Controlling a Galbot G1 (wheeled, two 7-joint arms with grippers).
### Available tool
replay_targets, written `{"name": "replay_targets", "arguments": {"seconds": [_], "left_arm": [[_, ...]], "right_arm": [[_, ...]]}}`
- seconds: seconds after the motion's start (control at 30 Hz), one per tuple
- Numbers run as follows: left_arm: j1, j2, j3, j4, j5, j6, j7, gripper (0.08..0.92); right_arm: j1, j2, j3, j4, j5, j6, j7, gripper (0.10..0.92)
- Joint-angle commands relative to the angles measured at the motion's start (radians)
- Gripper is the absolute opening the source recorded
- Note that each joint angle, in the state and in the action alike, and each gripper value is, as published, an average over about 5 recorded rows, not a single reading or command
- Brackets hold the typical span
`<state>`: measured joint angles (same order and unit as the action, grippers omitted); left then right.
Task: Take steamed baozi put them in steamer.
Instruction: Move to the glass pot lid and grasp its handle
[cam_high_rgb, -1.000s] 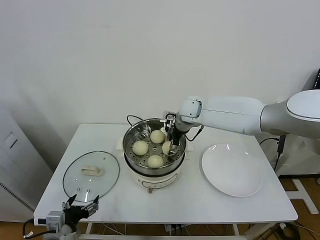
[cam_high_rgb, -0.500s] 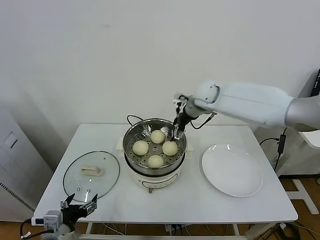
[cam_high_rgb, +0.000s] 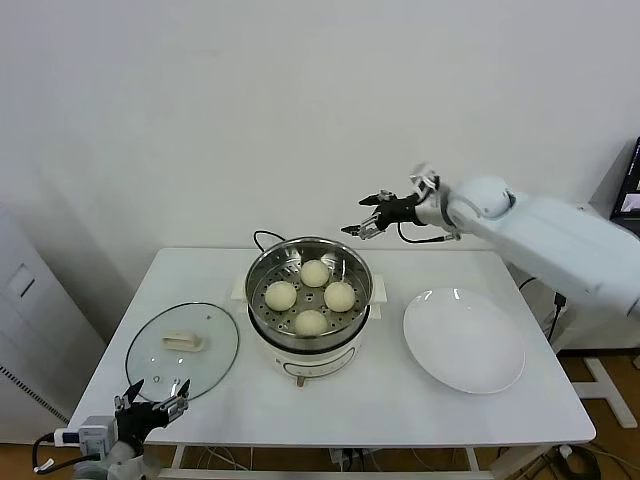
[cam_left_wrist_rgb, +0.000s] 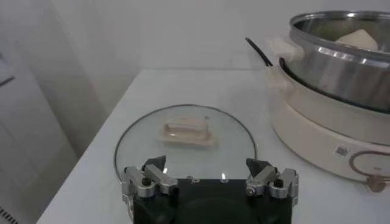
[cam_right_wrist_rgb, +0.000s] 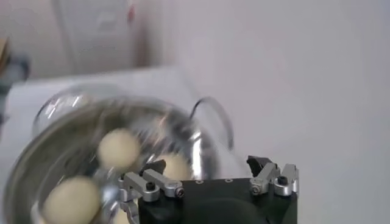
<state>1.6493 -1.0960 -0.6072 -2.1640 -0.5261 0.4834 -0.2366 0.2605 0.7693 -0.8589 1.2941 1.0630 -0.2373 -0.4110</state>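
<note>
Several cream-white baozi (cam_high_rgb: 312, 295) lie in the shiny steel steamer (cam_high_rgb: 262, 270) on its white cooker base in the middle of the table. My right gripper (cam_high_rgb: 358, 227) is open and empty, raised in the air behind and to the right of the steamer. Its wrist view shows the steamer (cam_right_wrist_rgb: 201, 146) and baozi (cam_right_wrist_rgb: 119, 148) below its open jaws (cam_right_wrist_rgb: 206, 168). My left gripper (cam_high_rgb: 150, 398) is open and empty, parked low at the table's front left edge; its wrist view (cam_left_wrist_rgb: 206, 167) faces the glass lid and the steamer (cam_left_wrist_rgb: 341, 58).
A round glass lid with a white handle (cam_high_rgb: 183, 347) lies flat on the table's left; it also shows in the left wrist view (cam_left_wrist_rgb: 184, 135). A flat white plate (cam_high_rgb: 464, 340) sits to the right of the steamer. A black cord (cam_high_rgb: 262, 238) runs behind the steamer.
My right gripper let go of a baozi inside the steamer, then rose out and swung back to the right, above and behind the rim. The left arm shifted slightly.
</note>
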Motion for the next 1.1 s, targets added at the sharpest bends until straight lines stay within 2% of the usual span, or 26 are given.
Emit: {"name": "replay_targets", "arguments": {"seconds": [0.03, 0.33, 0.6, 0.9, 1.1], "left_arm": [[-0.003, 0.015, -0.004, 0.008, 0.021, -0.018, 0.004, 0.823], [-0.013, 0.062, 0.014, 0.069, 0.226, -0.100, 0.030, 0.823], [-0.027, 0.111, 0.027, 0.197, 0.673, -0.276, 0.065, 0.823], [-0.052, 0.092, 0.039, 0.391, 1.296, -0.487, 0.072, 0.823], [-0.112, 0.036, 0.042, 0.489, 1.596, -0.573, 0.029, 0.823]], "right_arm": [[-0.719, -0.064, 0.860, 0.068, -0.164, 0.246, 0.313, 0.823], [-1.206, 0.083, 1.338, 0.139, -0.420, 0.355, 0.271, 0.823], [-1.401, 0.214, 1.521, 0.191, -0.503, 0.334, 0.252, 0.823], [-1.467, 0.335, 1.576, 0.178, -0.587, 0.354, 0.231, 0.823], [-1.464, 0.374, 1.582, 0.146, -0.608, 0.366, 0.219, 0.823]]}}
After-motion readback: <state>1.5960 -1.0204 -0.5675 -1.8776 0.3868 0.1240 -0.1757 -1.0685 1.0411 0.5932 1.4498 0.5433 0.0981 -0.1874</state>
